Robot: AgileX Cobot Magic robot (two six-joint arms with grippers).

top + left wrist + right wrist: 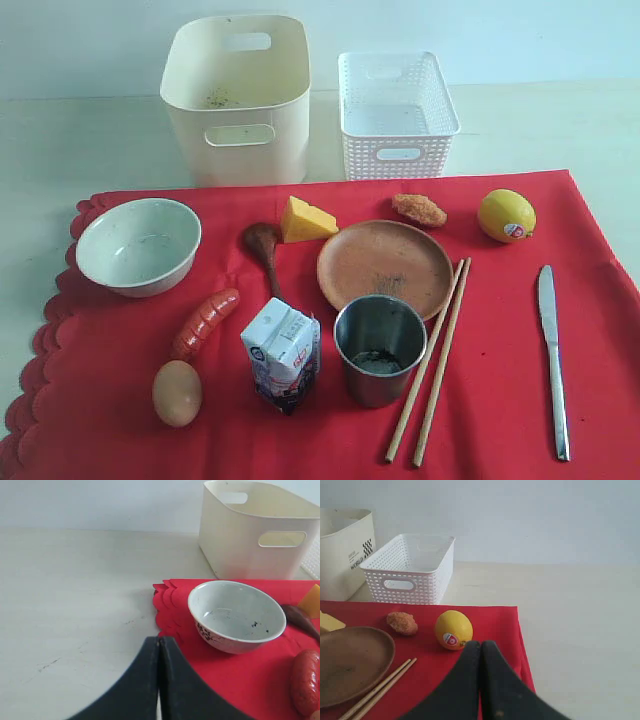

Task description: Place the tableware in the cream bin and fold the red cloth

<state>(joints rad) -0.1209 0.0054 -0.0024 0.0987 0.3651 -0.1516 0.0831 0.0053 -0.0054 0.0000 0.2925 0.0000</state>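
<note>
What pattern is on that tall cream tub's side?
Black-and-white checks by dark lettering on the tall cream plastic tub, clearest in the right wrist view.

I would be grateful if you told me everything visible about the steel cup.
The steel cup is a plain, handleless cylinder of dull grey metal, open-topped, standing upright on the red cloth. In the exterior view its rim overlaps the near edge of the wooden plate behind it. A dark smear lies on its inner bottom. The milk carton stands close on one side, and the chopsticks lie along the other; whether either touches it is unclear. Neither wrist view shows it.
</note>
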